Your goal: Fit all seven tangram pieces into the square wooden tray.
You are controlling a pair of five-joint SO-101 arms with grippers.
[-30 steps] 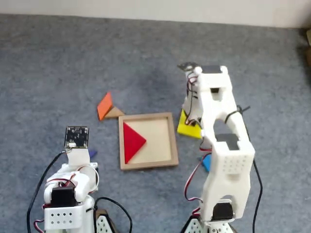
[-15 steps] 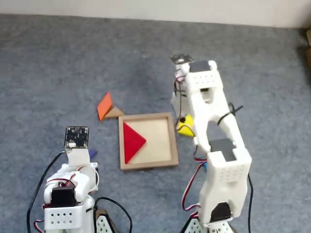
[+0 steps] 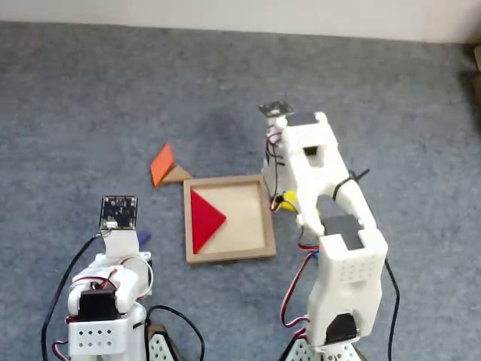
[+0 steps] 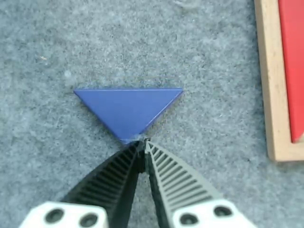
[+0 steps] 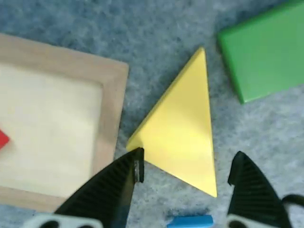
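The square wooden tray (image 3: 263,218) lies between the arms with a red triangle (image 3: 204,219) in its left half. My right gripper (image 5: 187,166) is open and straddles a yellow triangle (image 5: 183,133) lying on the carpet just outside the tray's wall (image 5: 111,114). In the high view a sliver of the yellow triangle (image 3: 288,200) peeks out from under the right arm (image 3: 301,162). My left gripper (image 4: 142,142) is shut, its tips touching the point of a blue triangle (image 4: 128,109) flat on the carpet. The tray's edge (image 4: 271,95) lies off to one side of it.
An orange piece (image 3: 161,163) and a tan triangle (image 3: 178,175) lie together off the tray's far left corner. A green square (image 5: 266,52) sits just beyond the yellow triangle, and a small blue piece (image 5: 190,221) near the right gripper's base. Grey carpet all around.
The right arm has swung left toward the tray and now covers most of the yellow triangle. The left arm has not moved.
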